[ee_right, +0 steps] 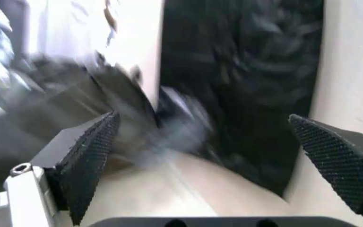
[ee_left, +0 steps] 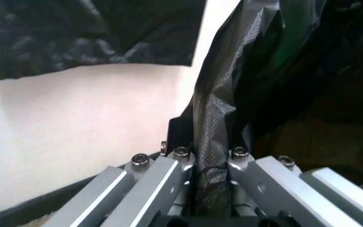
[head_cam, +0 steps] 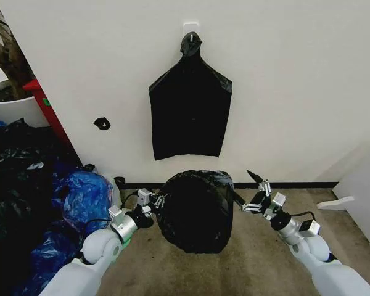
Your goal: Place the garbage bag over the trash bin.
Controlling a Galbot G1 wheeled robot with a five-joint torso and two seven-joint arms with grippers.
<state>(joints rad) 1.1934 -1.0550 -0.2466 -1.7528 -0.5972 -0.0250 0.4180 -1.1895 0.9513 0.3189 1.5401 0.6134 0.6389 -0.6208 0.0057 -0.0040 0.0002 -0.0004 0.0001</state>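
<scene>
— Head view: where is the crinkled, glossy black plastic garbage bag (head_cam: 195, 211)?
— Draped over something on the floor by the wall; the left gripper (head_cam: 153, 201) touches its side, the right gripper (head_cam: 256, 191) stands released just beside it.
— Left wrist view?
— Fingers (ee_left: 168, 179) clenched on bag plastic.
— Right wrist view?
— Pads (ee_right: 96, 158) spread wide, grasping nothing.

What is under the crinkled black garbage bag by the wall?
The garbage bag drapes down to the floor, hiding most of what it covers; a bit of the green trash bin shows. The left pincer pinches its side; the right pincer is open beside it.
</scene>
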